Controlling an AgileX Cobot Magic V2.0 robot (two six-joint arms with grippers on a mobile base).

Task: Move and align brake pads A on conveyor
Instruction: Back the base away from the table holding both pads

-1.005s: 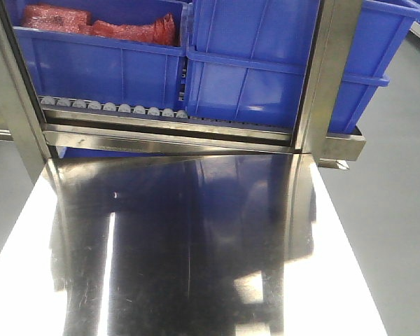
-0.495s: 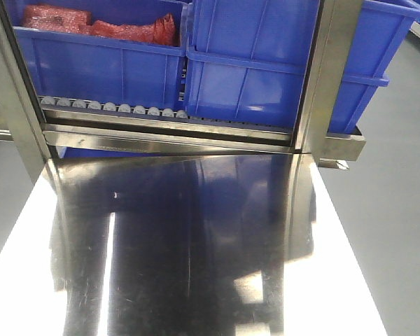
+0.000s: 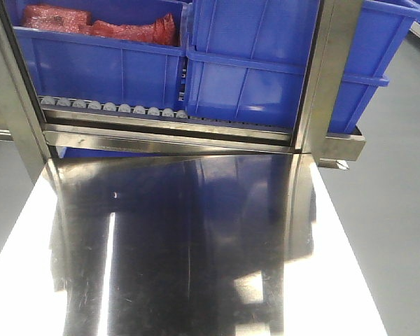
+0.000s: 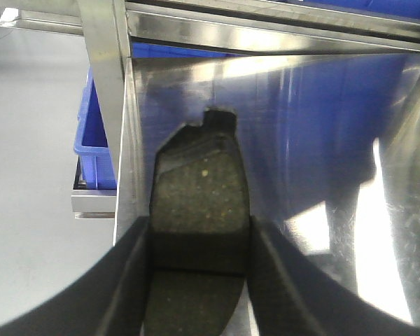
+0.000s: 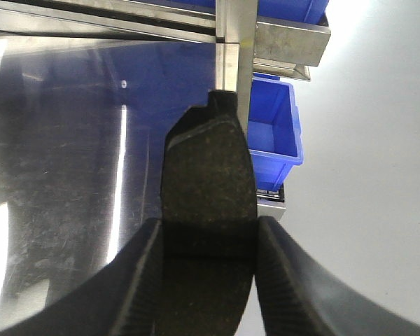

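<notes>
Very little has changed over the last second. In the front view the steel worktop (image 3: 196,245), the blue bins (image 3: 252,70) at its far end and the rollers (image 3: 112,107) sit as before, and only the dim reflections on the steel have shifted slightly. The left jaws are closed and empty near the worktop's left edge. The right jaws are also closed and empty near its right edge. Both grippers seem clear of the worktop, though height is hard to judge. The conveyor is out of view, both arms are standing still, and placing and aligning are not yet done.
</notes>
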